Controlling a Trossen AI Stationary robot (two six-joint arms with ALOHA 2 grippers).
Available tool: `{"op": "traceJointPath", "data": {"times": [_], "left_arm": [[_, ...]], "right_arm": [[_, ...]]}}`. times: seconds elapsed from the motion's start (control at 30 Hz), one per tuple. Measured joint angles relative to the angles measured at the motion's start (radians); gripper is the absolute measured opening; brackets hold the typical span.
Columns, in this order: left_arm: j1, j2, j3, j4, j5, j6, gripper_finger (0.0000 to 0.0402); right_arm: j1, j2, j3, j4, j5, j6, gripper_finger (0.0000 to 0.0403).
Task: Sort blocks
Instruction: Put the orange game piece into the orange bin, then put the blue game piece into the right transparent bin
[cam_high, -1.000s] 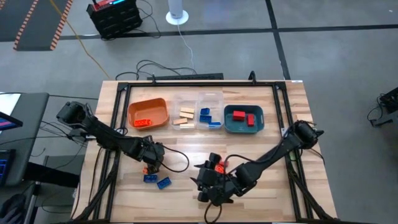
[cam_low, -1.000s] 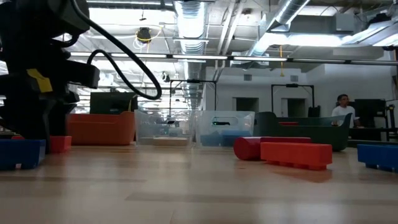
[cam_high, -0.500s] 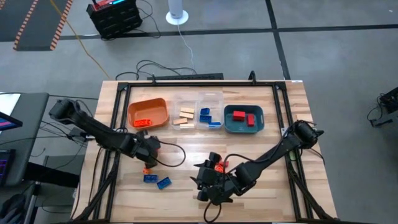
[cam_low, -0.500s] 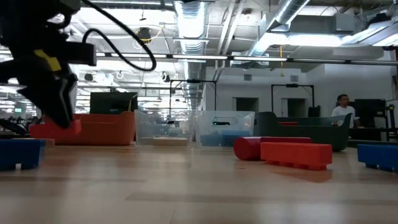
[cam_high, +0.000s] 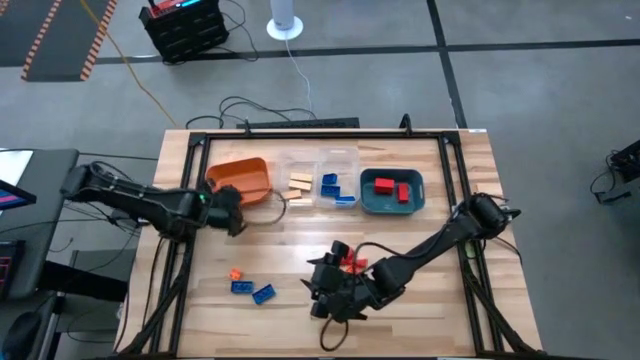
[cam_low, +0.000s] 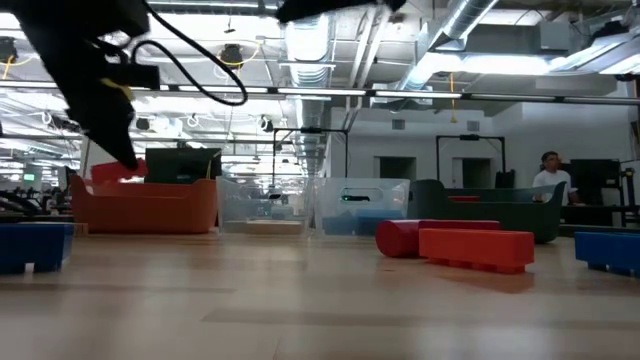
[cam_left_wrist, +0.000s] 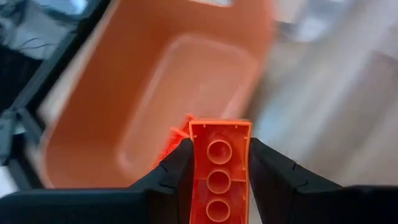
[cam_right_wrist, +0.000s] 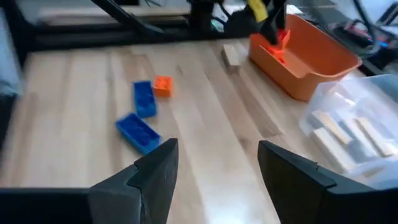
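Sorting is well underway: tan blocks (cam_high: 297, 187) and blue ones (cam_high: 333, 187) lie in the clear trays, red blocks (cam_high: 392, 188) in the teal tray (cam_high: 366, 198). The left claw (cam_left_wrist: 219, 163) pinches an orange brick (cam_left_wrist: 219, 171) over the orange tray (cam_high: 258, 167). Left on the tabletop (cam_high: 440, 310): three blue bricks (cam_high: 252, 290), a small orange one (cam_high: 235, 273), and red ones (cam_high: 350, 262) beside the right claw (cam_high: 322, 295), which waits spread. Nothing blocks the drop.

arms: two dark, slim jointed arms (cam_high: 140, 203) with black cables looping alongside
fingers: flat black angular pads (cam_right_wrist: 149, 174)
marking: small yellow tag, possibly a label, near the left wrist (cam_low: 118, 90)
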Motion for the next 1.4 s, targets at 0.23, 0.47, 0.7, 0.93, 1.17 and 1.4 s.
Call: {"op": "traceJointPath", "data": {"times": [0.23, 0.47, 0.7, 0.93, 1.17, 1.4], "left_arm": [[0.292, 0.0, 0.001, 0.107, 0.084, 0.214, 0.0118], [0.545, 0.0, 0.002, 0.155, 0.242, 0.344, 0.012], [0.738, 0.004, 0.002, 0.166, 0.345, 0.371, 0.012], [0.804, 0.067, 0.002, 0.146, 0.439, 0.36, 0.0128], [0.797, 0.107, 0.002, 0.139, 0.481, 0.346, 0.0196], [0.767, 0.005, 0.07, 0.145, 0.41, 0.455, 0.0214]], "right_arm": [[-0.015, 0.016, 0.0, 0.065, -0.026, -0.081, 0.0254], [-0.026, 0.015, 0.0, 0.102, -0.046, -0.121, 0.0254], [-0.026, 0.015, 0.0, 0.103, -0.05, -0.124, 0.0254], [-0.015, 0.015, 0.0, 0.102, -0.05, -0.132, 0.0254], [-0.01, 0.015, 0.0, 0.101, -0.05, -0.132, 0.0254], [-0.011, 0.015, 0.0, 0.097, -0.05, -0.131, 0.0254]]}}
